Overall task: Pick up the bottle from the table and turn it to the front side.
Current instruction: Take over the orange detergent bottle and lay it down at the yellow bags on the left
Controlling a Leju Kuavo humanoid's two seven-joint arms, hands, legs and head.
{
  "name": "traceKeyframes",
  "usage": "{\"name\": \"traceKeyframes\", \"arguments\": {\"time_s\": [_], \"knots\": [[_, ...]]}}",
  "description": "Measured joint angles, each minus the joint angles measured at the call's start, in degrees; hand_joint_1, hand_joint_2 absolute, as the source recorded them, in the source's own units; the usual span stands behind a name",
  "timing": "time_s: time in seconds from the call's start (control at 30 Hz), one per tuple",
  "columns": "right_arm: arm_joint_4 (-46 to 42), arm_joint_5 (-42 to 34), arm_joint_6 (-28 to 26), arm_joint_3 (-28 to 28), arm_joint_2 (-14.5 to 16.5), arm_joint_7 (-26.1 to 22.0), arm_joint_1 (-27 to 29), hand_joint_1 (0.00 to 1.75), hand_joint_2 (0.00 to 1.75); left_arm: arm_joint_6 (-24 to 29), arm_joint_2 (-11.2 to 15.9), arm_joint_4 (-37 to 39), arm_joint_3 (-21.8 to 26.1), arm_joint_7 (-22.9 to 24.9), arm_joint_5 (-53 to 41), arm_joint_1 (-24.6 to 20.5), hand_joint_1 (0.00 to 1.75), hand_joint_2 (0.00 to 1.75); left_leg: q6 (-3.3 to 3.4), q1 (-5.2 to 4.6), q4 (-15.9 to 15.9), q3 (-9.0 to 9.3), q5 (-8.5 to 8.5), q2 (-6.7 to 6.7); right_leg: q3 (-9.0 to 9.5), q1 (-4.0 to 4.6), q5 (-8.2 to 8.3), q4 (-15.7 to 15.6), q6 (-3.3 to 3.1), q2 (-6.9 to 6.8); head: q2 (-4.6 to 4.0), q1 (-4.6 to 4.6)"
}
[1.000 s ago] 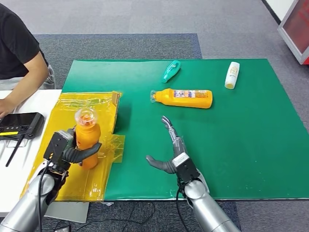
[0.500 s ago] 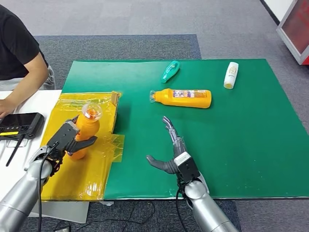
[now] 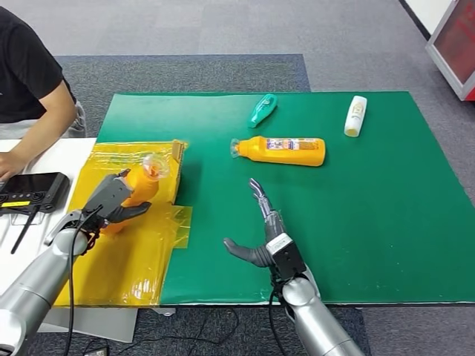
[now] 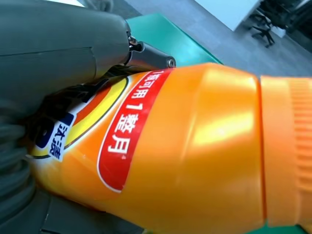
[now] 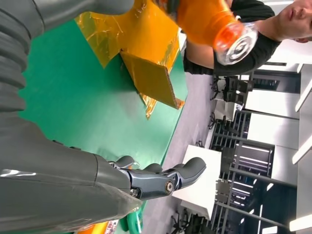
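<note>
1. We see the left hand [image 3: 115, 200] gripping the bottle [image 3: 137, 191], fingers wrapped round its orange body, above the yellow sheet [image 3: 134, 259] at the left of the green mat [image 3: 364, 222].
2. The bottle is tilted, its clear cap [image 3: 155, 165] pointing away from the robot and to the right; we cannot tell whether its base touches the sheet.
3. In the left wrist view the bottle [image 4: 191, 146] lies between the fingers and the thumb [image 4: 62, 44], and we read a red band with white characters on its label.
4. The right hand [image 3: 263, 230] hovers over the mat with its fingers spread and nothing in it; the right wrist view shows those fingers [image 5: 162, 178] apart.
5. On the mat farther off we see a long orange bottle [image 3: 280, 150] on its side, a teal bottle [image 3: 263, 109] and a white bottle [image 3: 356, 115], well apart from both hands.
6. At the left a person [image 3: 28, 81] sits by a white table [image 3: 33, 222] bearing a black device [image 3: 30, 190].
</note>
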Motion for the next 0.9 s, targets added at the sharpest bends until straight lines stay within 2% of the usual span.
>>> {"name": "traceKeyframes", "arguments": {"time_s": [0.53, 0.9], "knots": [[-0.26, 0.34, -0.43, 0.04, 0.2, 0.0, -0.01, 0.0, 1.75, -0.55, -1.76, 0.4, -2.22, -1.28, -0.38, 0.01, 1.75, 1.75, 0.14, -0.03, 0.0, 0.08, 0.09, -0.27, 0.25, -0.04, -0.01, -0.01, 0.11, -0.37, 0.0, 0.01], [-0.33, -0.79, -1.36, 0.71, 0.44, 0.0, -0.08, 0.0, 1.75, -1.9, -4.58, -4.97, -3.75, -2.5, 4.5, 4.09, 1.75, 1.75, 0.23, -0.06, 0.0, 0.33, 0.06, -0.66, 0.69, -0.09, -0.18, -0.03, 0.24, -0.73, 0.0, 0.01]]}}
